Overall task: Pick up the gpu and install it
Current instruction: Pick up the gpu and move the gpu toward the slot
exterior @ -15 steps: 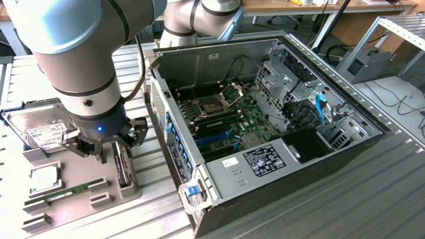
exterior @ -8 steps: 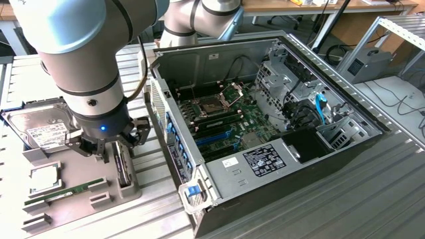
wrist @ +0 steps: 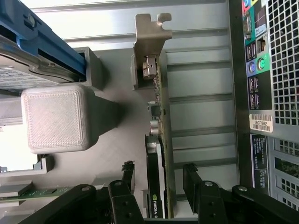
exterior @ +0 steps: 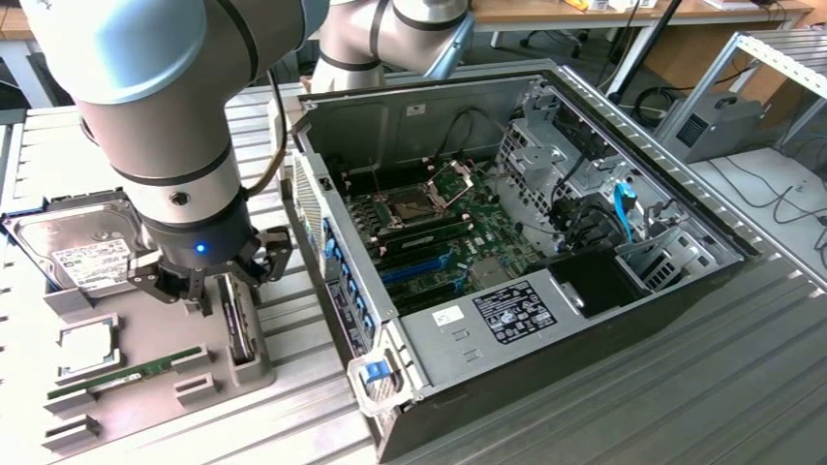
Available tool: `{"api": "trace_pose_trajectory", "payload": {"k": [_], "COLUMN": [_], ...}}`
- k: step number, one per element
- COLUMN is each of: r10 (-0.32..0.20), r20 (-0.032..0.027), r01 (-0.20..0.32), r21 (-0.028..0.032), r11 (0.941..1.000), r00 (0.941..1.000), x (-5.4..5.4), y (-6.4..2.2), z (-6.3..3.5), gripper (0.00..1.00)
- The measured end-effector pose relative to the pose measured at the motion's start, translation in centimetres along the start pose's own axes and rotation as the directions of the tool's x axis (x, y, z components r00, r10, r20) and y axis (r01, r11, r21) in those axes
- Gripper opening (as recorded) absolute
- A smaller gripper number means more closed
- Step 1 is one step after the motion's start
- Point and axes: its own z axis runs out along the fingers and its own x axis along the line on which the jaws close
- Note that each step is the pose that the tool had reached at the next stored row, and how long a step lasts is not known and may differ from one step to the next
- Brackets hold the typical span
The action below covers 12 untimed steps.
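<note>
The gpu (wrist: pixel 156 154) stands on its long edge in a grey holder tray (exterior: pixel 246 368), a thin dark card with its silver bracket (wrist: pixel 150 46) at one end. In the exterior view the gpu (exterior: pixel 236 327) shows as a dark strip just under my gripper (exterior: pixel 213 283), at that view's left beside the computer case. My gripper (wrist: pixel 159 175) is open and straddles the card. One black finger (wrist: pixel 128 171) is on each side, the other finger (wrist: pixel 191 175) likewise, with a small gap to the card on both sides.
An open computer case (exterior: pixel 427 387) lies at the exterior view's right, its motherboard (exterior: pixel 427 232) exposed; its rear panel (wrist: pixel 271 93) is close beside the gpu. The tray also holds a hard drive (exterior: pixel 84 254), a memory stick (exterior: pixel 130 374) and a grey block (wrist: pixel 58 116).
</note>
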Motion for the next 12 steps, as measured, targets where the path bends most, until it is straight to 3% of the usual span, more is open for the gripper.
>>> {"api": "trace_pose_trajectory", "payload": {"k": [12], "r10": [0.002], "r20": [0.0002], "r01": [-0.002], "r21": [0.0000], "r11": [1.0000], "r00": [1.0000], "x": [0.19], "y": [0.01], "z": [0.04], "gripper": [0.54]}}
